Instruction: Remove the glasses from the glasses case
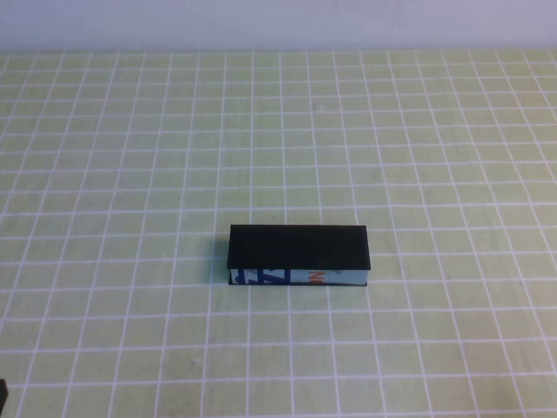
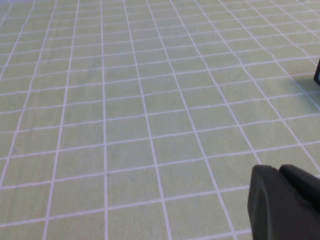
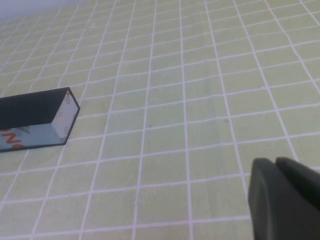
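The glasses case lies in the middle of the table with its flat black face up and its light-blue printed front side facing me. One end of it shows in the right wrist view. The glasses are hidden. My left gripper is shut and empty, low over bare mat well off to the left of the case. My right gripper is shut and empty, over bare mat to the right of the case. Only a dark tip of the left gripper shows in the high view; the right gripper is out of that view.
A light-green mat with a white grid covers the whole table. A pale wall runs along the far edge. A dark corner shows at the edge of the left wrist view.
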Controlling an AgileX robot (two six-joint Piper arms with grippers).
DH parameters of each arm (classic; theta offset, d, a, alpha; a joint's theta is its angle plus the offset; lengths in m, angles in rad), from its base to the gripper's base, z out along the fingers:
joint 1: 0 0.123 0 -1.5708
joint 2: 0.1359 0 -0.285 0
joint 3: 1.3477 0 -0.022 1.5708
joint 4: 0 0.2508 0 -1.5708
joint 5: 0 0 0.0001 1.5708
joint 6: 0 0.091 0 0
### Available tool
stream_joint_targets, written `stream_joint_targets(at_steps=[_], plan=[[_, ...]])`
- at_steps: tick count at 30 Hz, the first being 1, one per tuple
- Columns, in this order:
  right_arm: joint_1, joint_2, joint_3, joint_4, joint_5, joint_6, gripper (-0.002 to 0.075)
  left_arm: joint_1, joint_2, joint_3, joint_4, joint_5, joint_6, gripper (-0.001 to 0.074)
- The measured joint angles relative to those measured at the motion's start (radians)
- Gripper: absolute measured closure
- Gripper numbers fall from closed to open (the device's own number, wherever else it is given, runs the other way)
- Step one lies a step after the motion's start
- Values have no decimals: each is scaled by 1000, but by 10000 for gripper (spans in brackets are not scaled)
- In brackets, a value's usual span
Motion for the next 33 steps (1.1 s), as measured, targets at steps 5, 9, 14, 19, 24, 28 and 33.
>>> stream_joint_targets(at_steps=[5, 9, 14, 19, 24, 28, 33], plan=[[0, 0, 0, 0, 0, 0, 743, 0, 0, 0, 0, 0, 0, 739], [0, 0, 0, 0, 0, 0, 743, 0, 0, 0, 0, 0, 0, 739], [0, 0, 0, 0, 0, 0, 743, 0, 0, 0, 10, 0, 0, 739], [0, 0, 0, 0, 0, 0, 743, 0, 0, 0, 18, 0, 0, 739], [0, 0, 0, 0, 0, 0, 743, 0, 0, 0, 18, -2, 0, 739], [0, 0, 0, 0, 0, 0, 743, 0, 0, 0, 18, -2, 0, 739], [0, 0, 0, 0, 0, 0, 743, 0, 0, 0, -12, -17, 0, 739]])
